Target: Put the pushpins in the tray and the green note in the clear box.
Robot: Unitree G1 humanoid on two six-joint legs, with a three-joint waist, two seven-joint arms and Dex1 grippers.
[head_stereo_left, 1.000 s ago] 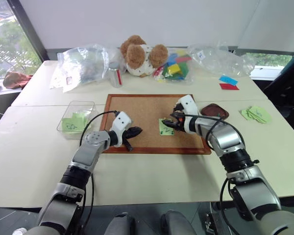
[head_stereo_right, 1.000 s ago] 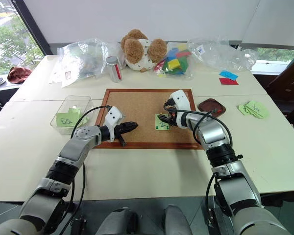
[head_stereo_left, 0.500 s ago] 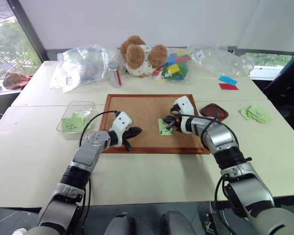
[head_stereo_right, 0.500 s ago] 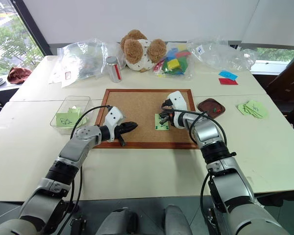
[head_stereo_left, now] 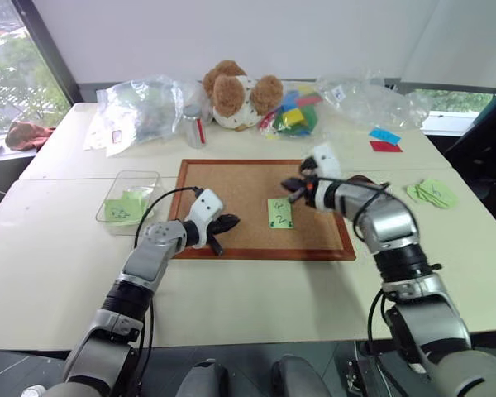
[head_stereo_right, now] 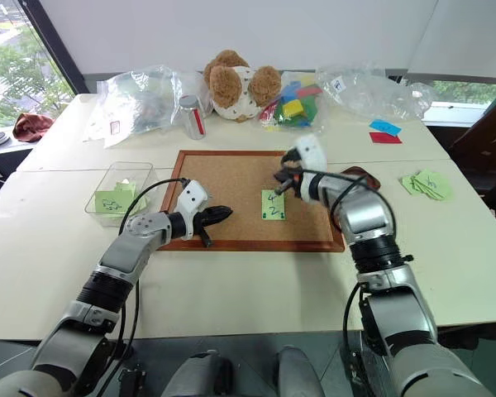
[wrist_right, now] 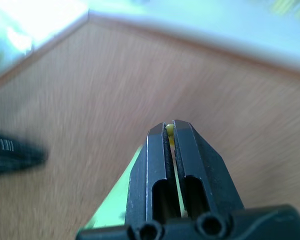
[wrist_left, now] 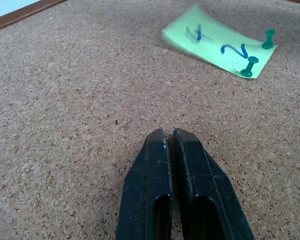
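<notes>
- Corkboard lay on the tabletop, clear box just beside its left edge; tray mostly hidden behind right arm.
- Green note lay on corkboard.
- Left end effector clenched empty, low over cork.
- Right end effector raised above note, clenched on a yellow pushpin, which right wrist view showed.
- Left wrist view showed two green pins at note's edge.

- Your pale worktop carries a wood-framed corkboard at its centre.
- The clear box sits left of it.
- The tray lies just right of the board.
- Beyond it you have plastic bags, a teddy bear and loose notes.
</notes>
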